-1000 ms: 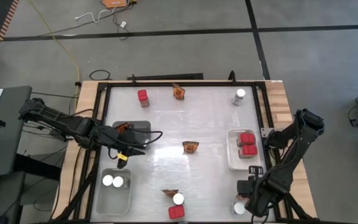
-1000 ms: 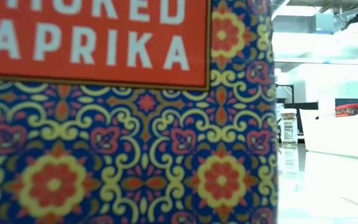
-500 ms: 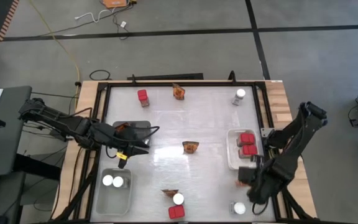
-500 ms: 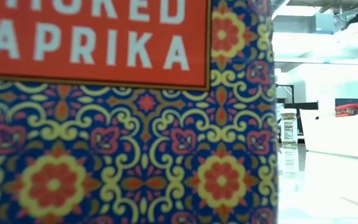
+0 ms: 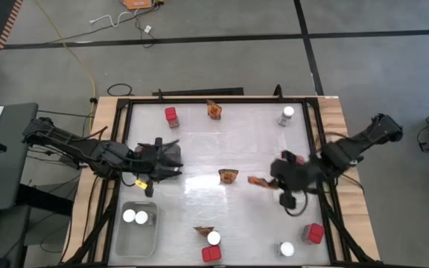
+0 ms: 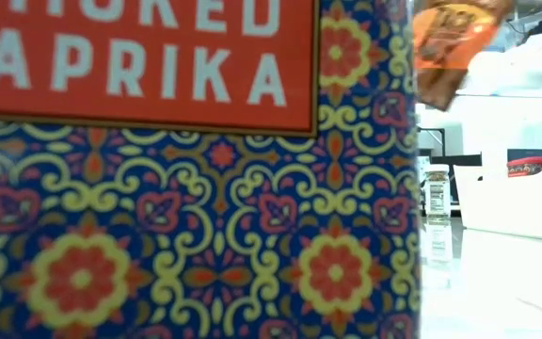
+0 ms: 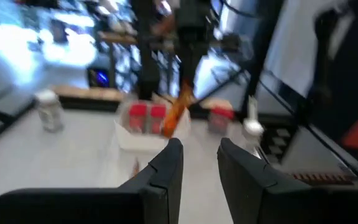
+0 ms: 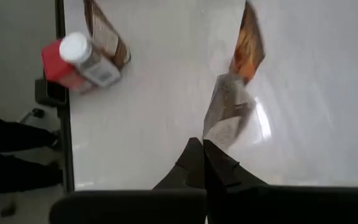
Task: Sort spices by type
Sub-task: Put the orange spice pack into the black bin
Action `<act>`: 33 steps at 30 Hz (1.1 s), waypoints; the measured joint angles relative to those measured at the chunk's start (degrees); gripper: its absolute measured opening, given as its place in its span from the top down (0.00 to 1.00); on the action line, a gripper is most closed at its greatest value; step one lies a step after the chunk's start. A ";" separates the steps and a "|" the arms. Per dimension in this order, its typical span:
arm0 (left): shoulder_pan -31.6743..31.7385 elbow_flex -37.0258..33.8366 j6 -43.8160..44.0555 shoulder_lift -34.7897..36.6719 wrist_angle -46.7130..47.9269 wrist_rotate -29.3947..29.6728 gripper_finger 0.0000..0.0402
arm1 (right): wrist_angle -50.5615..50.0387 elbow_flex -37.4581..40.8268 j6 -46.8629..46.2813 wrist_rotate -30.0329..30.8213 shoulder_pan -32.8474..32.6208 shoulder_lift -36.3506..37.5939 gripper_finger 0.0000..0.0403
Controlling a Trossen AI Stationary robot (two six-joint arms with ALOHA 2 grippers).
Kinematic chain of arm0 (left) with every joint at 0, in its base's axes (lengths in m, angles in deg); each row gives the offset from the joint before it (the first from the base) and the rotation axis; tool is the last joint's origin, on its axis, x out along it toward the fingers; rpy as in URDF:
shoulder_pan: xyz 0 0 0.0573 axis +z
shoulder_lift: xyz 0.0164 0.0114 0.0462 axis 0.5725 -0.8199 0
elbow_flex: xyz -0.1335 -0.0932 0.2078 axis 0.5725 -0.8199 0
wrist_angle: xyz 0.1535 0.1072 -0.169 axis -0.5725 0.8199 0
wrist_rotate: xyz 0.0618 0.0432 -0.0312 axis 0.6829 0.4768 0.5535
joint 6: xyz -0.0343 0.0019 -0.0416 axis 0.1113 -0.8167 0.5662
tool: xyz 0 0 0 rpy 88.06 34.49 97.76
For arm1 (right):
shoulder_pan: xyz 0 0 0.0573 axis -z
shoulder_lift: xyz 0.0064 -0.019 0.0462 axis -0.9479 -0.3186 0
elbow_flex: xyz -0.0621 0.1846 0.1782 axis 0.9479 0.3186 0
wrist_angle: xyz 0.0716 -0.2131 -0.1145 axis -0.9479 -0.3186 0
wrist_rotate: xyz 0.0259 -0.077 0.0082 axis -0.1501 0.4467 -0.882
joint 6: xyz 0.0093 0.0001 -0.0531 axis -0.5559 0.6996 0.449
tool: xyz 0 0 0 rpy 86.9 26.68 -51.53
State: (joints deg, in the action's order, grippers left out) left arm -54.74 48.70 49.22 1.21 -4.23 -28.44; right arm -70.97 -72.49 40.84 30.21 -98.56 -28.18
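My right gripper (image 5: 269, 182) reaches over the table's middle right, shut on a crinkled orange-brown packet (image 5: 257, 181), which also shows high up in the low view (image 6: 454, 38). My left gripper (image 5: 174, 158) is open and empty over the grey tray (image 5: 149, 151) at the left. Another packet (image 5: 229, 176) lies at the centre. A packet (image 5: 202, 231), a white-lidded jar (image 5: 214, 238) and a red box (image 5: 211, 254) sit at the near edge. A red box (image 5: 171, 115), a packet (image 5: 214, 110) and a jar (image 5: 287, 114) stand at the far edge. My right gripper pinches the packet by its silvery end (image 8: 219, 132) between its two fingertips. The fingers come slanting down from the table's right. The packet sticks out beyond the fingers toward the table's left, its orange end (image 8: 248, 43) farthest out, lifted clear of the table.
A clear tray (image 5: 136, 238) at the near left holds two jars (image 5: 135, 217). A red box (image 5: 315, 233) and a jar (image 5: 287, 249) stand at the near right. The white tray with red boxes (image 7: 143, 119) lies under my right arm. A large paprika box (image 6: 186, 169) blocks most of the low view.
My right gripper has swung from the near right corner up and toward the table's middle, and now holds a packet clear of the table. A red box now stands at the near right. My left gripper has turned a little over the grey tray.
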 joint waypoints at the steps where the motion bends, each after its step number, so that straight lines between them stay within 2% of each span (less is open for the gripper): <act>1: 0.00 0.00 1.15 0.00 -0.89 1.93 0.76 | 0.54 -0.51 1.62 -1.34 1.87 -0.41 0.97; 4: 0.19 0.00 3.58 -0.02 -1.40 6.82 0.75 | 0.40 -2.91 6.29 -4.80 6.69 -2.19 0.97; 10: 1.99 0.00 4.58 -4.87 -4.55 7.95 0.60 | -0.39 -8.31 15.65 -13.13 14.23 -7.00 0.97; 14: 3.32 0.02 2.81 -10.36 -11.87 9.87 0.50 | -3.04 -12.73 18.93 -17.45 17.79 -10.82 0.97; 17: 3.52 0.16 6.33 -14.62 -22.10 9.80 0.48 | -5.99 -16.33 22.82 -18.41 19.54 -13.76 0.97; 19: 3.85 1.82 6.75 -17.16 -24.27 9.40 0.48 | -7.79 -18.78 25.52 -18.56 20.53 -15.64 0.97; 26: 7.45 16.22 8.23 -27.76 -8.32 3.09 0.48 | -10.79 -25.66 34.45 -22.95 22.93 -20.71 0.98; 30: 9.48 25.27 7.26 -33.74 0.41 -3.62 0.48 | -12.28 -28.21 37.59 -23.19 23.55 -21.91 0.98; 33: 10.26 30.10 5.95 -37.14 4.10 -6.07 0.48 | -13.42 -29.14 38.89 -23.23 23.91 -22.35 0.98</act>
State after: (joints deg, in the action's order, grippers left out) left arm -44.48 78.80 55.17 -35.93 -0.14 -34.51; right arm -84.38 -101.63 79.73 6.98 -74.65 -50.53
